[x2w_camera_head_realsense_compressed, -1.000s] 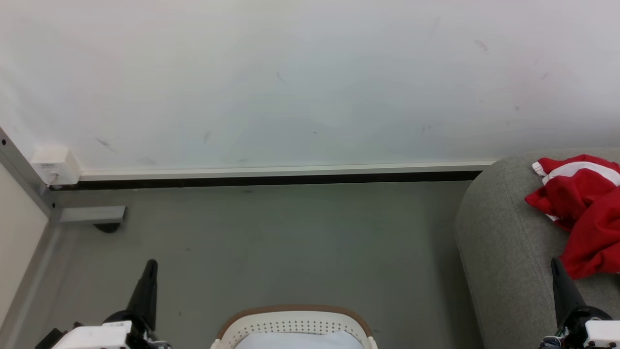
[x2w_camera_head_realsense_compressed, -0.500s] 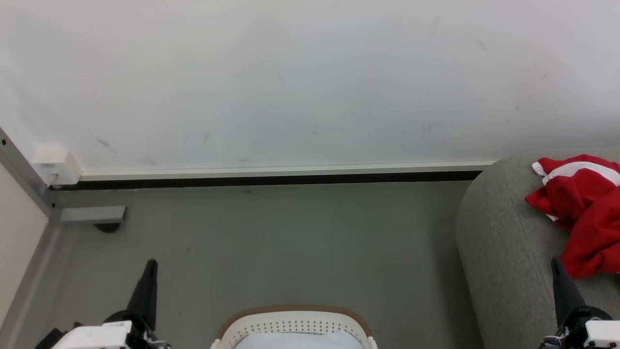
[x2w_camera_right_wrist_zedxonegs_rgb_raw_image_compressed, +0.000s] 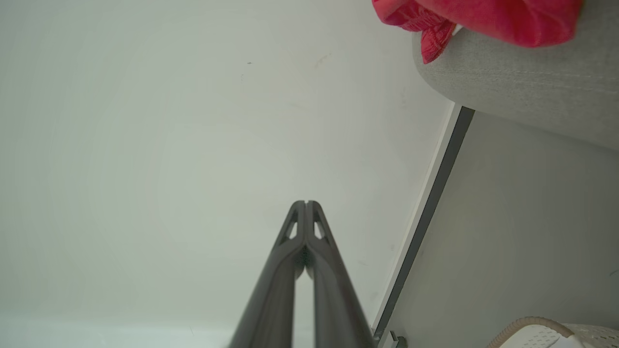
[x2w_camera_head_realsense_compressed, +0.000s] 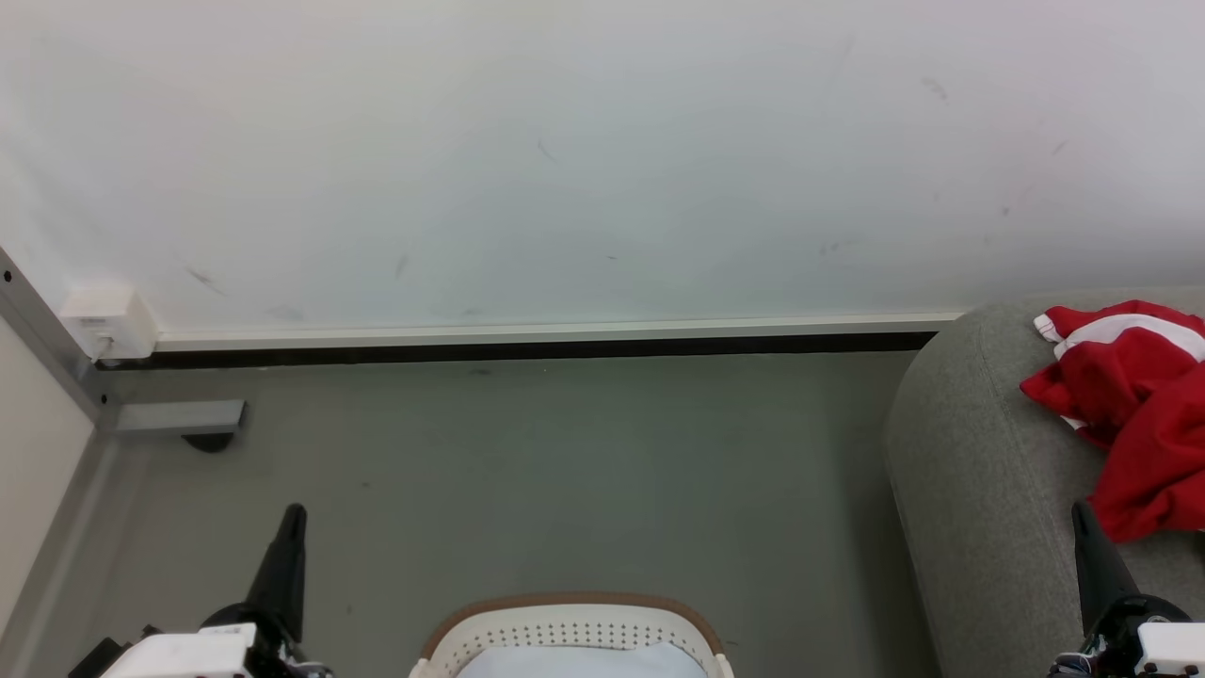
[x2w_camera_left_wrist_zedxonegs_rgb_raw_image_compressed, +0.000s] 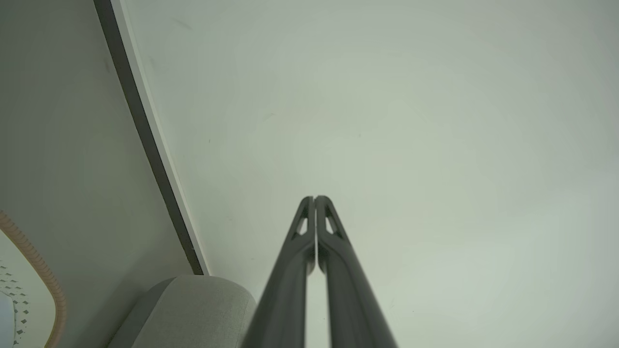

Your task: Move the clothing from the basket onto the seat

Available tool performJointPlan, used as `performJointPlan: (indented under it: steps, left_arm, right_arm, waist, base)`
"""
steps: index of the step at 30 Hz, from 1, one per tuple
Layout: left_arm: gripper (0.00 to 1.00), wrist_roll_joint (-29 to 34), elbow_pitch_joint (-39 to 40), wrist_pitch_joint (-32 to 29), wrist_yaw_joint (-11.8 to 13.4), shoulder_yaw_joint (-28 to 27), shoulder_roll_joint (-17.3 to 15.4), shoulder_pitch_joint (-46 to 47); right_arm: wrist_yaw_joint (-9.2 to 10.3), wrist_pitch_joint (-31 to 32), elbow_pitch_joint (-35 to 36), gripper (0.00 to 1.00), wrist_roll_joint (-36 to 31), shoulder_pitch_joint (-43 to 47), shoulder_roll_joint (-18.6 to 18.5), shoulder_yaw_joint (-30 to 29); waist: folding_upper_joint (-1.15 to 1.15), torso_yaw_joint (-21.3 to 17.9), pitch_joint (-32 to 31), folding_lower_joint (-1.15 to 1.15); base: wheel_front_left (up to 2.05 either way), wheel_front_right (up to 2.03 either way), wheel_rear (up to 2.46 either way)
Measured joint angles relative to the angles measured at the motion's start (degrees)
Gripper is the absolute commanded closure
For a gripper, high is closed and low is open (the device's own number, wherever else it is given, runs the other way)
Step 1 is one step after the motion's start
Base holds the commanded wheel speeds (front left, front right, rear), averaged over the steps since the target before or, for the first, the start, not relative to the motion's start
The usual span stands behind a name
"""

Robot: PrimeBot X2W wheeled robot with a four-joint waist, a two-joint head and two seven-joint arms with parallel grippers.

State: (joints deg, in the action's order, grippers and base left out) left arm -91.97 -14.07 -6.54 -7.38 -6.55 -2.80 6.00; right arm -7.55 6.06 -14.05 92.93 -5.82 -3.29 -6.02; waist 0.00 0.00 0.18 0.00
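**Desk:** Where is the clothing?

**Photographer:** The red, white-striped clothing [x2w_camera_head_realsense_compressed: 1134,405] lies crumpled on top of the grey seat [x2w_camera_head_realsense_compressed: 970,490], at the right of the head view, close to its rounded edge.

**Desk:** And the basket?

**Photographer:** The white basket [x2w_camera_head_realsense_compressed: 565,629], brown-rimmed, stands on the grey floor [x2w_camera_head_realsense_compressed: 565,452] between the two arms, left of the seat. Something pale lies inside it.

**Desk:** The fingers?

**Photographer:** The left fingers [x2w_camera_left_wrist_zedxonegs_rgb_raw_image_compressed: 315,199] are pressed together tip to tip, holding nothing, and point at the white wall [x2w_camera_head_realsense_compressed: 565,169]. The right fingers [x2w_camera_right_wrist_zedxonegs_rgb_raw_image_compressed: 306,203] are closed the same way and empty. In the head view their tip sits just below the clothing, over the seat.
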Motion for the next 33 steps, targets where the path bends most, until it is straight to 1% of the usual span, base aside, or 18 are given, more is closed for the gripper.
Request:
performJointPlan:
  steps: [33]
  left_arm:
    - [1.00, 0.0, 0.0, 0.0, 0.0, 0.0, 0.0, 0.0]
  right_arm:
    - [0.00, 0.4, 0.0, 1.00, -0.1, 0.0, 0.1, -0.2]
  waist:
    - [0.00, 0.0, 0.0, 0.00]
  base:
    - [0.00, 0.00, 0.00]
